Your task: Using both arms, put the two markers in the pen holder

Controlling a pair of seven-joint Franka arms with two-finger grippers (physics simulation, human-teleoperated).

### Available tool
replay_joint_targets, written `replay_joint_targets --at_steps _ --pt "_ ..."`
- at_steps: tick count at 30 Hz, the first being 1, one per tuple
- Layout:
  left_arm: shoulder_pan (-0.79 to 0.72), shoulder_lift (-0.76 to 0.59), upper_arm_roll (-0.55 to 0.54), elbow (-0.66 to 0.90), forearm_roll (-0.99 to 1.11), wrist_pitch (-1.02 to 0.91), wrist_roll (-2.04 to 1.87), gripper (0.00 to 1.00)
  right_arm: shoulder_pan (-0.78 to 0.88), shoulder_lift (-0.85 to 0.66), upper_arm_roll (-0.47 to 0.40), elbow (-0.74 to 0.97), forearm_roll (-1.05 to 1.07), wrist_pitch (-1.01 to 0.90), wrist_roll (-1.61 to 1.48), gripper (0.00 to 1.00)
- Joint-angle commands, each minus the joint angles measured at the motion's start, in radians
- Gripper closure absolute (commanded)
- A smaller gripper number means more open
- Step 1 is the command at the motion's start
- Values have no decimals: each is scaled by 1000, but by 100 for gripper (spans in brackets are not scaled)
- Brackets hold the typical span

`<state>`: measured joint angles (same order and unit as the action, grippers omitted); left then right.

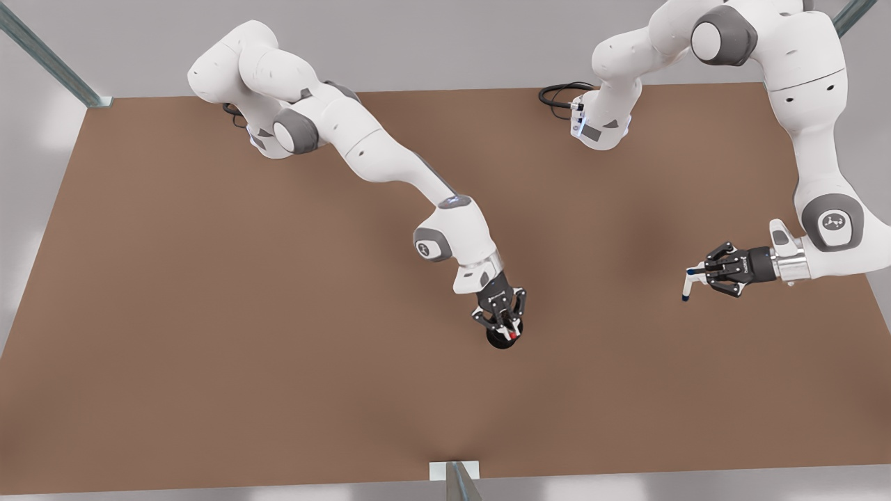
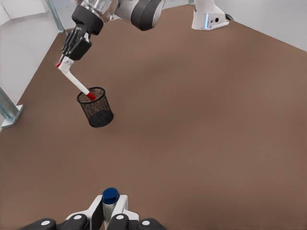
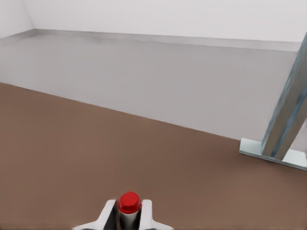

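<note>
1. Two markers are carried, one per arm. The right pincer (image 1: pixel 506 327), clamped on the red-capped marker (image 2: pixel 76 81), holds it tilted, its lower red end at the rim of the pen holder (image 2: pixel 96 107), which stands toward the middle of the tabletop (image 1: pixel 209 292).
2. The left pincer (image 1: pixel 703 277), near the tabletop's edge at the front view's right, grips the blue-capped marker (image 1: pixel 687 284) and waits.
3. Judgement: bring the red-capped marker upright over the opening before letting go, so it drops inside without tipping the holder.
</note>
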<state>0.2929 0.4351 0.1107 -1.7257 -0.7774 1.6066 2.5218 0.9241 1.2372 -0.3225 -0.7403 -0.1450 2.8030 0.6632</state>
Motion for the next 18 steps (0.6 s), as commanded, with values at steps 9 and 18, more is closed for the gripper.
replay_joint_targets --at_steps 9,18 --pt "-247 -99 -5 -2 -143 61 -331 79 -471 -787 81 -295 278 -1155 -275 0" --pt "-701 -56 -6 -15 -395 578 -733 79 -898 -940 304 -564 197 -1235 -544 0"
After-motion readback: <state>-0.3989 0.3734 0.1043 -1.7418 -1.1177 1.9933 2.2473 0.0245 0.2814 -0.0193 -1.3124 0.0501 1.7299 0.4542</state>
